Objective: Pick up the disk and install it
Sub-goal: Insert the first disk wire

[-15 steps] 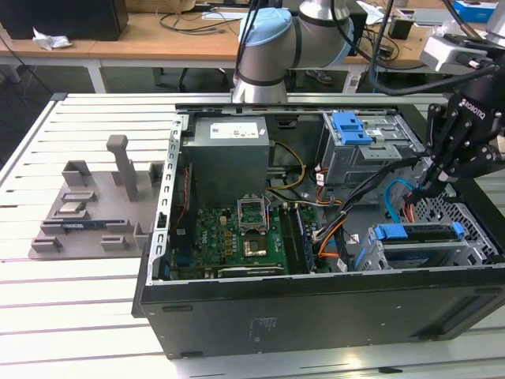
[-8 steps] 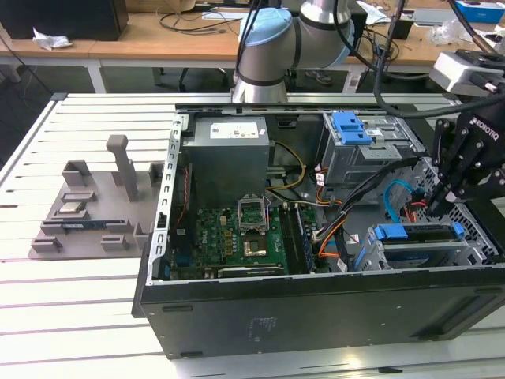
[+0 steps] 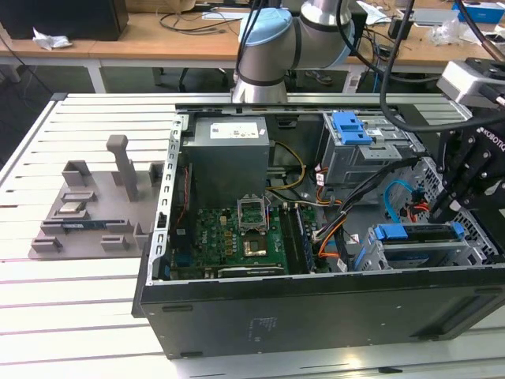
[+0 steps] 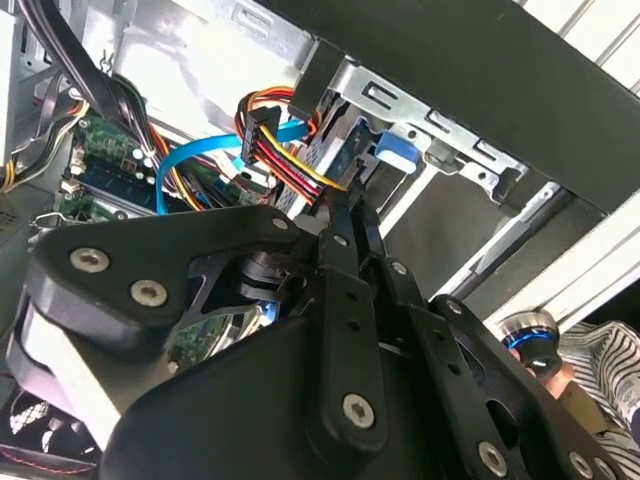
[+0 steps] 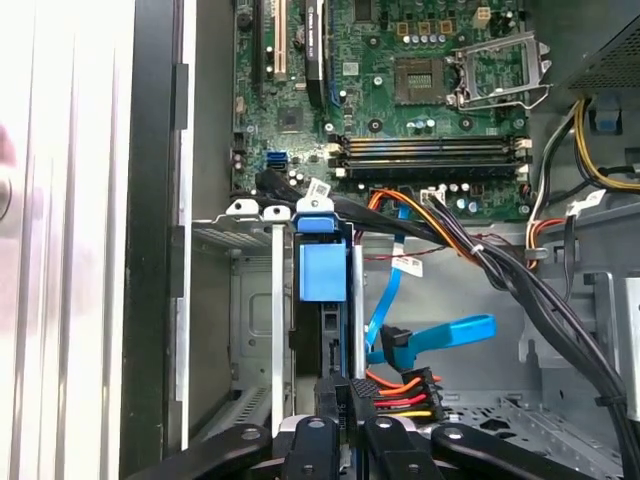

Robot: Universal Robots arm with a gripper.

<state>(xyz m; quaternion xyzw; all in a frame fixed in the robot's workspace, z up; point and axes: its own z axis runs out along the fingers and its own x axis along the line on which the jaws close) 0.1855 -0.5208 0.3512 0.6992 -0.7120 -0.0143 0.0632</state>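
Observation:
The disk [image 3: 418, 234] stands on edge inside the lower metal drive cage [image 3: 481, 241] at the exterior view's right of the open computer case, with blue rails at both ends. In the first wrist view the disk [image 5: 326, 335] sits in its slot under a blue rail tab [image 5: 322, 270]. My gripper [image 3: 443, 207] hangs just above the cage, and its thin black fingertips [image 5: 330, 395] are closed together at the disk's near end. In the second wrist view my gripper [image 4: 345, 200] points at the cage beside a red, yellow and black power plug [image 4: 275, 150]. Contact with the disk cannot be told.
An upper drive cage with a blue latch [image 3: 351, 126] stands behind the lower one. Loose blue, orange and black cables [image 3: 394, 197] run between the cages and the motherboard [image 3: 252, 233]. The power supply [image 3: 229, 154] sits at the back. A grey parts fixture [image 3: 87, 213] lies on the slatted table.

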